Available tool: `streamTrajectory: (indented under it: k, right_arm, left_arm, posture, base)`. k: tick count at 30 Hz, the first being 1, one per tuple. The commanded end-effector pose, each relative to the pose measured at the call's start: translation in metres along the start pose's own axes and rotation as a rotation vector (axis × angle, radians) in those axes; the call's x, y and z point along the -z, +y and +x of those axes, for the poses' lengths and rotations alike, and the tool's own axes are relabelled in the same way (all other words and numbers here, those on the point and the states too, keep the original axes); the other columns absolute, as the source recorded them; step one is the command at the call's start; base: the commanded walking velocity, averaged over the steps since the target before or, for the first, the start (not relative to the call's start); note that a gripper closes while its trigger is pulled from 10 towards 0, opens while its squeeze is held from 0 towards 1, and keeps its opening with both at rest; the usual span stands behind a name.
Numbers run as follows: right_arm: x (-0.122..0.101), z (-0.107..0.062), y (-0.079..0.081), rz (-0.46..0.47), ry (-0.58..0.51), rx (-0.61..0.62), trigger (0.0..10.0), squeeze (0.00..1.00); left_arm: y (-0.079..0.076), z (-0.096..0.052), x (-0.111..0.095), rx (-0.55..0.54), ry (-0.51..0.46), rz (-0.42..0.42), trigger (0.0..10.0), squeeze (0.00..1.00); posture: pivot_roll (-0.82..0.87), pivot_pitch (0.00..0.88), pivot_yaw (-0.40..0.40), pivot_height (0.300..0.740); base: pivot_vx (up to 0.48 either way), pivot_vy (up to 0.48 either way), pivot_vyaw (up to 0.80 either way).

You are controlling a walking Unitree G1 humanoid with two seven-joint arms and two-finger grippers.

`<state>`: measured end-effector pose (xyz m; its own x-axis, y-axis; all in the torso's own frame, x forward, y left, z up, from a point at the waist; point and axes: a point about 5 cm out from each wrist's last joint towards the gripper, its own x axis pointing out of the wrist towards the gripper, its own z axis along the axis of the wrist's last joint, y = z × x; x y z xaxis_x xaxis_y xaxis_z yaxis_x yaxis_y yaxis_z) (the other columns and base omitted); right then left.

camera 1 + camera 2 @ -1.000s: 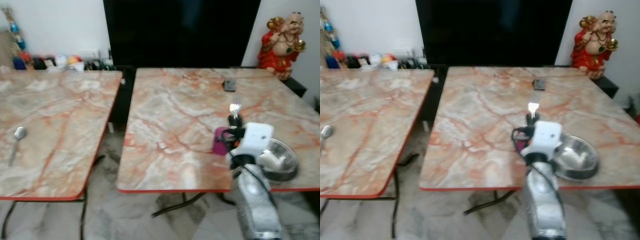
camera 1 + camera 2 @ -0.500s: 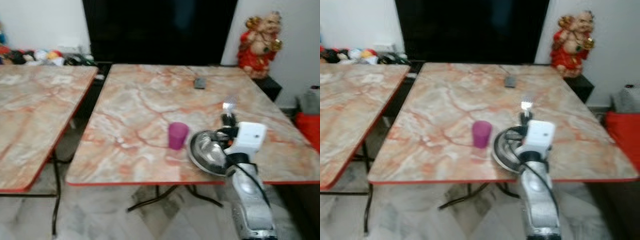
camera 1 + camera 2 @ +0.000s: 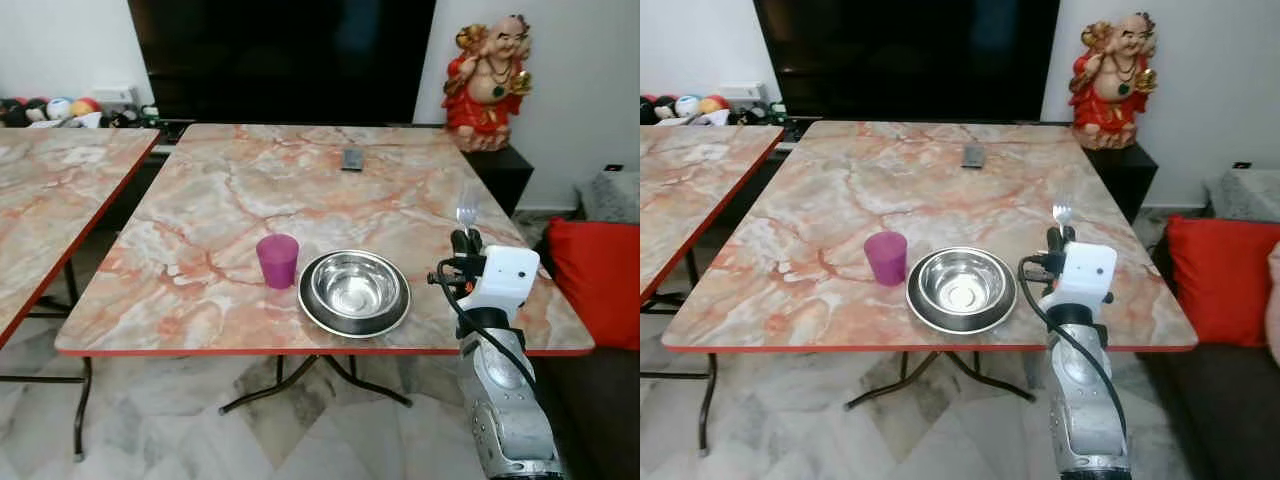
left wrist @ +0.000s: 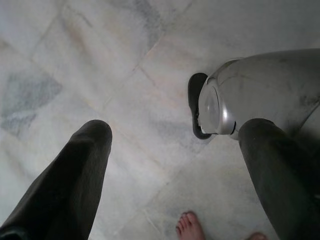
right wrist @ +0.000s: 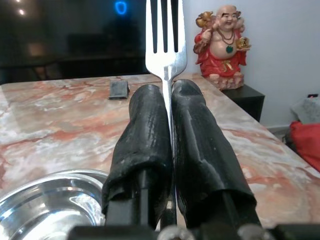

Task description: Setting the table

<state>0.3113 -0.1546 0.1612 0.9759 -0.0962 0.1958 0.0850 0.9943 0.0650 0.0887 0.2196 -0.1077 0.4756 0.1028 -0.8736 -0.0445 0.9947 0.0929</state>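
A silver fork (image 5: 166, 35) lies nearly level, pinched between my right gripper's (image 5: 169, 95) two black fingers, tines forward. That right gripper (image 3: 465, 240) hovers over the marble table (image 3: 250, 200) near its right front edge, just right of a steel bowl (image 3: 355, 290) resting in a steel plate. A purple cup (image 3: 277, 260) stands left of the bowl. My left gripper (image 4: 175, 150) hangs open over the tiled floor, nothing between its fingers.
A small dark remote (image 3: 352, 158) lies at the table's far side. A red statue (image 3: 488, 70) stands on a dark cabinet at the back right. A second marble table (image 3: 50, 200) is at the left, a red cushion (image 3: 590, 285) at the right. A person's bare foot (image 4: 192, 227) is on the floor.
The camera has swung right and the picture has sharpened, so the table now sits centred. My right gripper still holds the fork nearly level, now to the right of the bowl.
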Motion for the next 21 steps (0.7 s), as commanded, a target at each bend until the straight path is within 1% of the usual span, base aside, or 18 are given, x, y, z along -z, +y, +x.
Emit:
streamTrajectory:
  k: [1, 14, 21]
  right_arm:
    - [-0.0036, 0.0017, 0.0029, -0.001, -0.01, -0.009, 10.0, 0.0]
    - [-0.0028, 0.0014, 0.0066, -0.005, -0.004, -0.032, 10.0, 0.0]
    - [-0.0023, 0.0017, 0.0087, -0.004, 0.0, -0.043, 10.0, 0.0]
  left_arm:
    - [0.0014, -0.0012, 0.0044, -0.004, 0.017, -0.009, 10.0, 0.0]
    - [0.0016, -0.0011, 0.0043, -0.008, 0.016, -0.017, 10.0, 0.0]
    - [0.0015, -0.0009, 0.0037, -0.008, 0.014, -0.021, 10.0, 0.0]
  posture:
    - [0.0, 0.0, 0.0, 0.74]
    - [0.0, 0.0, 0.0, 0.74]
    - [0.0, 0.0, 0.0, 0.74]
  base:
    - [0.0, 0.0, 0.0]
    - [0.0, 0.0, 0.0]
    - [0.259, 0.0, 0.0]
